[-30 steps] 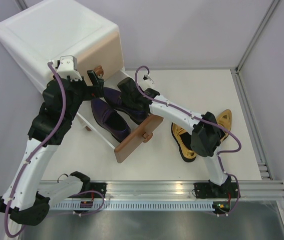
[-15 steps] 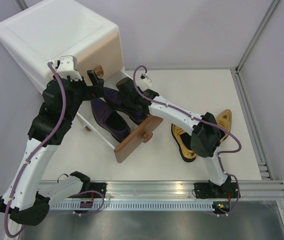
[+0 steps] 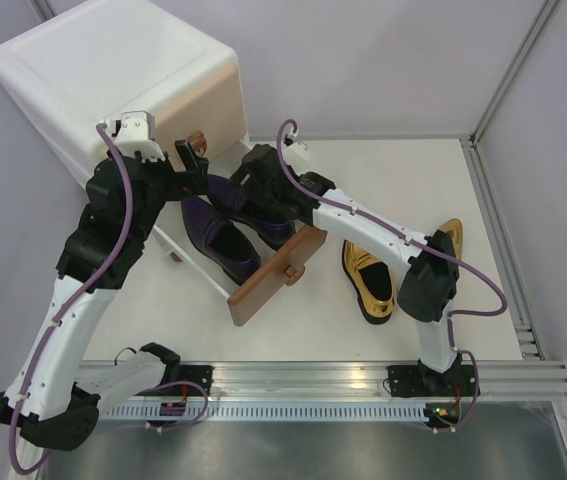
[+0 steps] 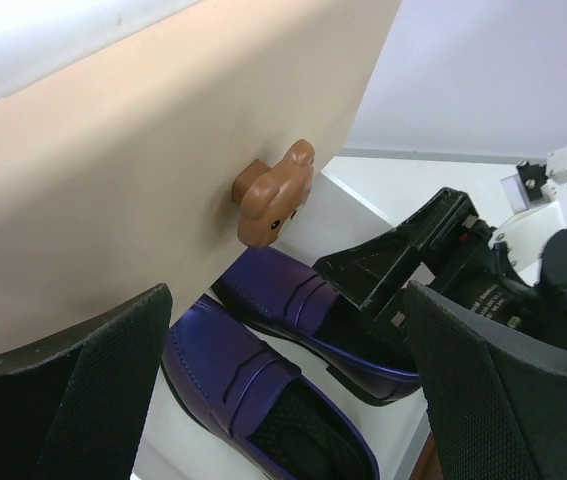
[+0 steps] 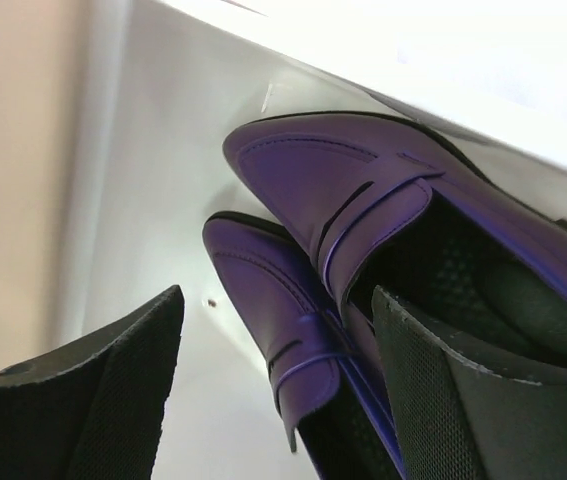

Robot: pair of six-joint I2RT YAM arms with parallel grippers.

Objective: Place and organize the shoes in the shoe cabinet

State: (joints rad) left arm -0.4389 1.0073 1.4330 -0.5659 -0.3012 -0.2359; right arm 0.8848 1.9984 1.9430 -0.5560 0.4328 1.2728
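Note:
Two purple shoes (image 3: pixel 221 240) (image 3: pixel 255 216) lie side by side in the pulled-out lower drawer (image 3: pixel 273 275) of the white shoe cabinet (image 3: pixel 113 70). My right gripper (image 3: pixel 247 186) (image 5: pixel 275 300) hangs open over the rear purple shoe (image 5: pixel 363 190), one finger (image 5: pixel 443 400) at its opening, holding nothing. The other purple shoe (image 5: pixel 273 290) lies between its fingers. My left gripper (image 3: pixel 191 175) (image 4: pixel 285 310) is wide open above the shoes (image 4: pixel 243 375), beside the bear knob (image 4: pixel 275 190) of the beige drawer (image 4: pixel 143 150). Two gold shoes (image 3: pixel 371 285) (image 3: pixel 450 238) lie on the table to the right, one partly behind my right arm.
The brown drawer front sticks out diagonally toward the table's middle, close to the nearer gold shoe. A metal rail (image 3: pixel 343 380) runs along the near edge, and a frame post (image 3: pixel 508 80) rises at the back right.
My right gripper has gone from shut to open, letting go of the rear purple shoe in the drawer, and its elbow has swung right. The left arm has not moved.

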